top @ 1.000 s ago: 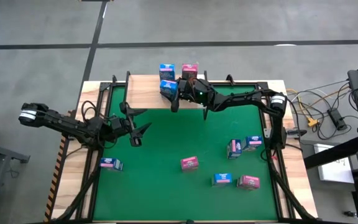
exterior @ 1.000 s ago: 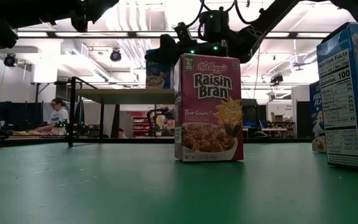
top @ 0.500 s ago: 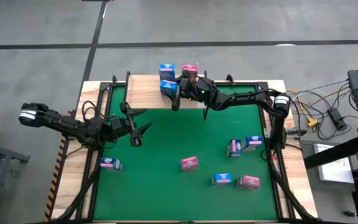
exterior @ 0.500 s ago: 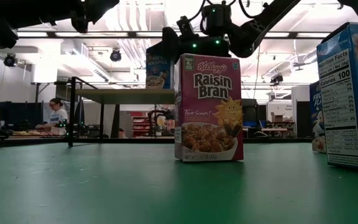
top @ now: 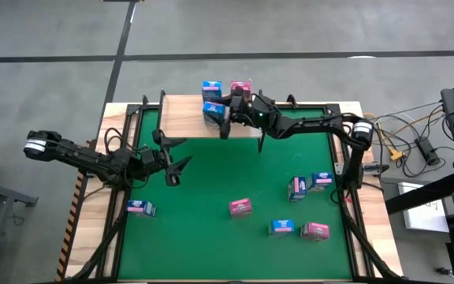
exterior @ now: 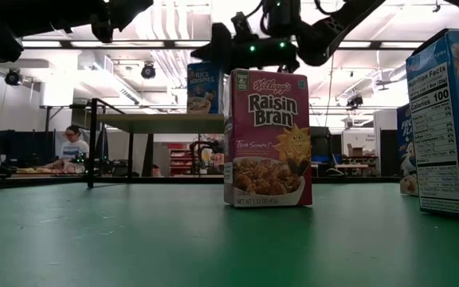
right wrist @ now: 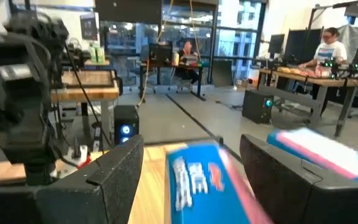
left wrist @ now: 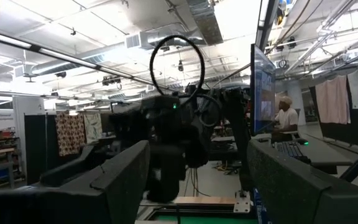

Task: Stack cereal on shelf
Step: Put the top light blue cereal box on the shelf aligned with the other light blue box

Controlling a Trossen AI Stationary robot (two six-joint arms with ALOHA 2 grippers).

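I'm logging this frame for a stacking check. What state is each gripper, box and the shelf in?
right gripper: open, over the shelf, blue box between its fingers, empty
left gripper: open, empty, over the mat
shelf: holds three boxes
blue box: on the shelf
Raisin Bran box: upright on the mat
boxes on the mat: six, not yet shelved

Both arms out, fingers spread.
We see our right gripper [top: 225, 106] reached far across to the table's far middle, jaws apart, nothing held. Our left gripper [top: 173, 159] hangs at the left side, wrist level, fingers [left wrist: 120, 180] wide and empty.
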